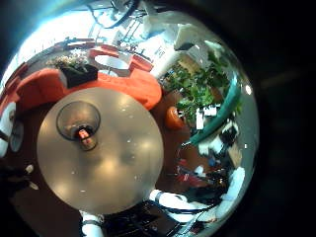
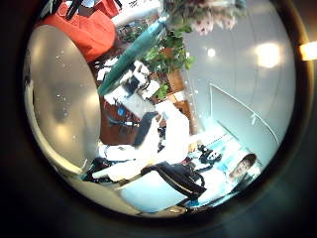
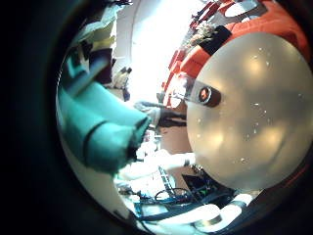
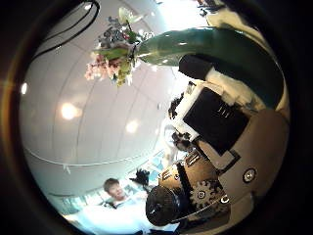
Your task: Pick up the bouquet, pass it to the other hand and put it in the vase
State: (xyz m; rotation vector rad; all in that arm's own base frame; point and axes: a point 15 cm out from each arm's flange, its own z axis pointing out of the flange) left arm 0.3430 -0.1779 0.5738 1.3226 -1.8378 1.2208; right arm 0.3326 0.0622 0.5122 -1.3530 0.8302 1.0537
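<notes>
Right robot hand [image 4: 220, 147] around bouquet [image 4: 186, 44]

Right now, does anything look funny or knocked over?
Nothing looks wrong. The vase stands upright on the table, nothing is spilled, and the right hand holds the bouquet up, not in the vase yet.

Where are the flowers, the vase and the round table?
Flowers [image 4: 114, 49], right thumb side palm view, on the pale blossoms at the bouquet's top.
Vase [image 1: 79, 121], left little finger side palm view, on its round open mouth.
Round table [image 1: 118, 173], left little finger side palm view, on the bare tabletop beside the vase.
</notes>
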